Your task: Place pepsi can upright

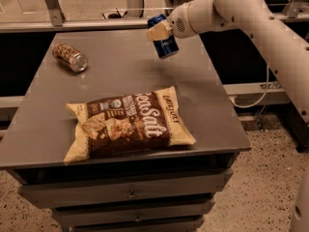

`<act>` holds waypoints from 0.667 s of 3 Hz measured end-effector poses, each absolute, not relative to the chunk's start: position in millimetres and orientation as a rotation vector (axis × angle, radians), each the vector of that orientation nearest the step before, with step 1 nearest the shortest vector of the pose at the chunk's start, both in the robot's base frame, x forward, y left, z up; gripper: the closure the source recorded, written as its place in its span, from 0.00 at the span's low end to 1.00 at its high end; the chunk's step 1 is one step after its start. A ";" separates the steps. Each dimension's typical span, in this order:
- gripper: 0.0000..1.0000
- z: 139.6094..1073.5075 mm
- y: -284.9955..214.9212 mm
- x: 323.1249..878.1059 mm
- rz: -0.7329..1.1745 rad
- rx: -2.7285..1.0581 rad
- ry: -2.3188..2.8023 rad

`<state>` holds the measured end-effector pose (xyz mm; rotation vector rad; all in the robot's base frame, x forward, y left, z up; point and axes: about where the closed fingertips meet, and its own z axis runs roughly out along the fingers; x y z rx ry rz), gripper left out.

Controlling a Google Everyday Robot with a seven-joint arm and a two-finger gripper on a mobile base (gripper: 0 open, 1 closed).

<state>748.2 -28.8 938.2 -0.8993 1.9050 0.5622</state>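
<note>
The pepsi can [164, 43], small and dark blue, hangs tilted in the air above the far right part of the grey table [43, 129]. My gripper [159, 31] is shut on the pepsi can, its tan fingers [155, 33] clamped across the can's upper half. The white arm reaches in from the upper right. The can is clear of the table top.
A brown-orange patterned can [70, 57] lies on its side at the far left of the table. A large brown sea salt chip bag [129, 122] lies flat near the front edge. Drawers sit below the table front. A metal rail runs behind the table.
</note>
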 end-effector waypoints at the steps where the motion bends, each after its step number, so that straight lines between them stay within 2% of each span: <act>1: 1.00 926.8 -22.0 742.6 0.522 -1.138 1.779; 2: 1.00 919.4 -22.6 737.6 0.510 -1.286 1.594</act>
